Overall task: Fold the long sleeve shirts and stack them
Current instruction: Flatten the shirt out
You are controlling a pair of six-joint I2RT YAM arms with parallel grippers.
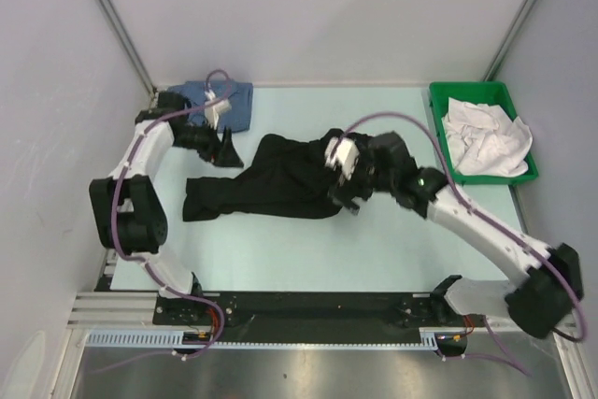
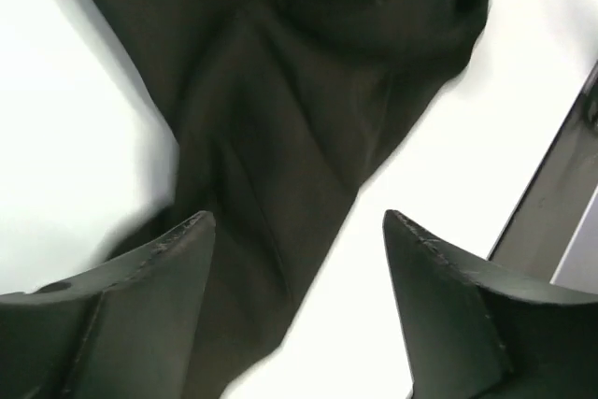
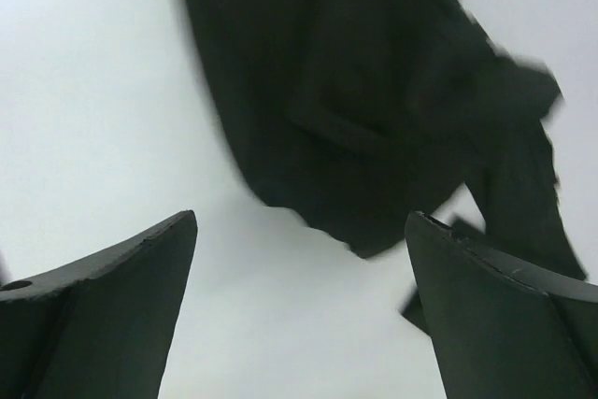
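Observation:
A black long sleeve shirt point(image 1: 271, 184) lies crumpled across the middle of the table. A folded blue one point(image 1: 234, 105) rests at the back left. My left gripper point(image 1: 227, 149) hovers open over the black shirt's upper left edge, nothing between its fingers point(image 2: 149, 277); black cloth point(image 2: 308, 91) fills that wrist view beyond them. At the shirt's right end my right gripper point(image 1: 348, 195) stands wide open and empty. In the right wrist view its fingers point(image 3: 486, 296) frame bare table, with the black cloth point(image 3: 374, 91) just past them.
A green bin point(image 1: 531, 170) holding white cloth point(image 1: 486, 135) sits at the back right. White walls enclose the table on three sides. A black rail point(image 1: 318, 306) runs along the near edge between the arm bases.

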